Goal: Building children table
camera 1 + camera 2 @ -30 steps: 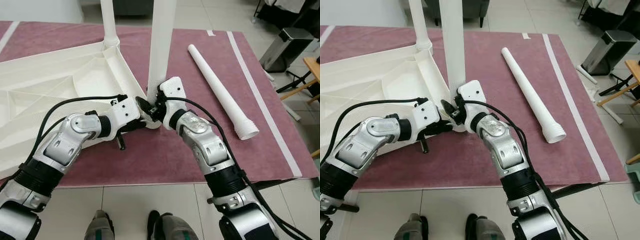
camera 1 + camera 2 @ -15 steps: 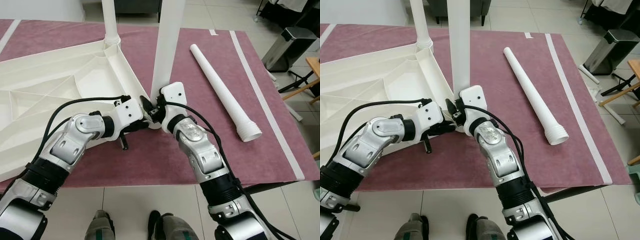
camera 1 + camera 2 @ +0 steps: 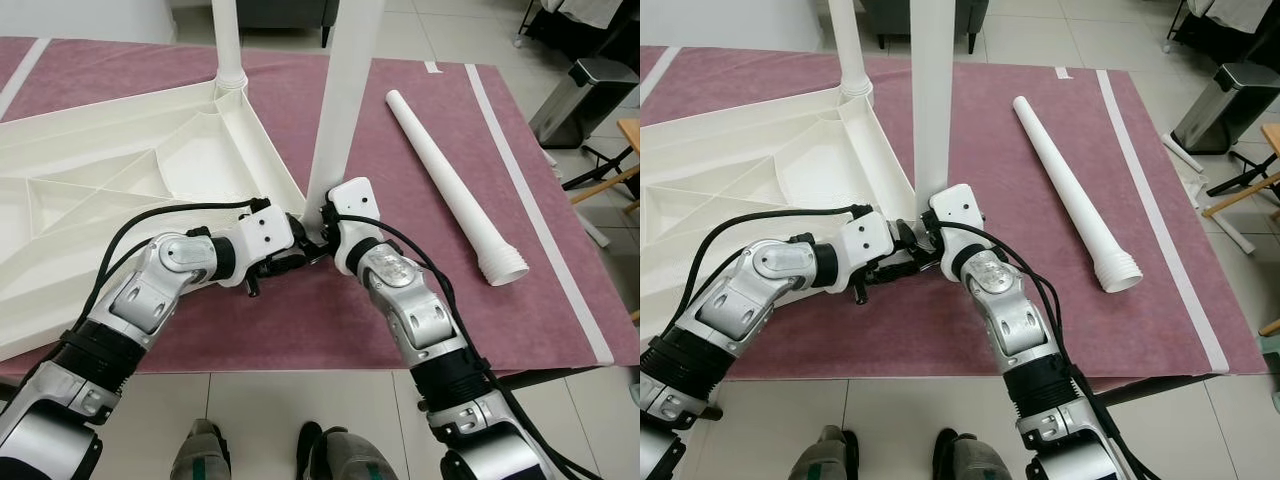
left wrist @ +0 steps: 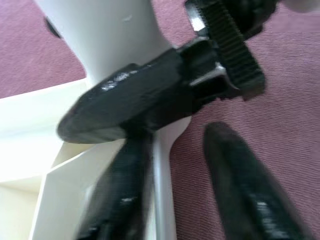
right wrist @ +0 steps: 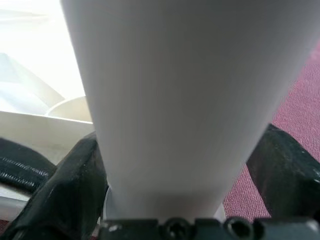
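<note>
**Both tools at the corner leg**

My right tool (image 5: 165,200) pinches the smooth white tapered leg (image 3: 340,110), upright in the ribbed plastic tabletop's (image 3: 120,190) corner on the maroon mat (image 3: 400,150). My left tool (image 3: 300,255) sits spread beside it, elbow bent. A spare leg (image 3: 450,180) lies apart.

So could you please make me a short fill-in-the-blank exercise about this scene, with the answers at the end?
1. The right gripper has its two black fingers around the base of the upright white ____.
2. The white tabletop lies upside down on a ____ coloured mat.
3. One loose table leg lies flat on the mat, on the robot's ____ side.
4. The number of legs standing upright on the tabletop is ____.

Answers: leg; maroon; right; two
</note>
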`<state>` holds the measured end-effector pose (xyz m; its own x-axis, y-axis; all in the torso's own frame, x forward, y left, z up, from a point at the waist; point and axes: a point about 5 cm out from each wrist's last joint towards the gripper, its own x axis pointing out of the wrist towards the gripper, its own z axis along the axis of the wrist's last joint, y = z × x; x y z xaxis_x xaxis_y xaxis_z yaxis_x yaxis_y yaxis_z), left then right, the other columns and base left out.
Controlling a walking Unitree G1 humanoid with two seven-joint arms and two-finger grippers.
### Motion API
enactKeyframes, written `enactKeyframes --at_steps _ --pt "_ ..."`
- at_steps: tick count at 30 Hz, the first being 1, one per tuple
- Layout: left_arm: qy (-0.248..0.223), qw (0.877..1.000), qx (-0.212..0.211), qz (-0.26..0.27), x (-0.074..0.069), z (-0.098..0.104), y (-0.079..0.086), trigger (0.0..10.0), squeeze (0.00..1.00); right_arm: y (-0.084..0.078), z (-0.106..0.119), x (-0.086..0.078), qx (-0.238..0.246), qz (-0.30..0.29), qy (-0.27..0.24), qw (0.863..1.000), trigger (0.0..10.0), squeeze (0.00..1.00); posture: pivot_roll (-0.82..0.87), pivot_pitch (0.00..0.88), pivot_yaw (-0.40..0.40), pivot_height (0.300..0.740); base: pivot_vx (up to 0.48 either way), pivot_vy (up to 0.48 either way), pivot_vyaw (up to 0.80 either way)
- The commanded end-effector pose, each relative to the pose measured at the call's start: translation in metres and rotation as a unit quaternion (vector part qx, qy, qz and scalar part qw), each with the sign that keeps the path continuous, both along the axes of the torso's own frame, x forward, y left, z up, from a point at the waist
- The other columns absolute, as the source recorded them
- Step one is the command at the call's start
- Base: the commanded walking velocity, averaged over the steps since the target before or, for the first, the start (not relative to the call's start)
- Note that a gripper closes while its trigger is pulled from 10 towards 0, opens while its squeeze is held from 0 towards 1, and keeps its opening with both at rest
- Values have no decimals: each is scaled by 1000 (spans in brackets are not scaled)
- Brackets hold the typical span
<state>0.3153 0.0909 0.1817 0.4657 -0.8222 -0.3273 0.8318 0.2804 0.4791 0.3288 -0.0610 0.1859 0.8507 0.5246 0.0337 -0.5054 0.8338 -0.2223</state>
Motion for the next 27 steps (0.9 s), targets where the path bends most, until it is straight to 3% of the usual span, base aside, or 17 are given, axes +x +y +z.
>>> enactKeyframes --at_steps 1,3,4,6,8,16,22,23,24,25,27 --pt "-16 999 -25 -26 -8 9 -6 10000 1000 5 -5 -7 4 43 15 999 10000 1000 143 199 -36 740 0 0 0" --pt "-16 999 -25 -26 -8 9 -6 10000 1000 5 -5 -7 4 43 15 999 10000 1000 143 199 -36 740 0 0 0" --pt "-19 999 -34 -36 -11 13 -4 10000 0 5 1 -14 15 86 6 996 10000 0 144 199 -36 740 0 0 0" --pt "-29 996 -64 -48 -20 26 1 10000 0 0 9 -35 23 172 -4 985 10000 0 144 198 -38 740 0 0 0" --pt "-40 994 -86 -50 -27 35 8 10000 0 -11 12 -46 23 201 -4 979 10000 0 145 196 -41 740 0 0 0" --pt "-47 991 -120 -46 -39 45 16 10000 0 -35 17 -49 30 166 -13 986 10000 0 138 181 -37 740 0 0 0" --pt "-45 993 -102 -35 -44 40 23 10000 0 -46 13 -53 28 154 -8 988 10000 0 131 163 -25 740 0 0 0" --pt "-45 995 -86 -23 -46 35 29 10000 725 -51 7 -57 27 151 1 988 10000 0 129 157 -23 740 0 0 0" --pt "-45 995 -86 -23 -46 35 29 10000 725 -51 7 -57 27 151 1 988 10000 0 129 157 -23 740 0 0 0" --pt "-41 997 -71 -14 -49 31 36 10000 941 -58 1 -62 23 144 11 989 10000 0 127 150 -21 740 0 0 0" --pt "-38 997 -62 -9 -51 28 40 10000 941 -61 -4 -65 21 139 17 990 10000 0 127 150 -21 740 0 0 0"
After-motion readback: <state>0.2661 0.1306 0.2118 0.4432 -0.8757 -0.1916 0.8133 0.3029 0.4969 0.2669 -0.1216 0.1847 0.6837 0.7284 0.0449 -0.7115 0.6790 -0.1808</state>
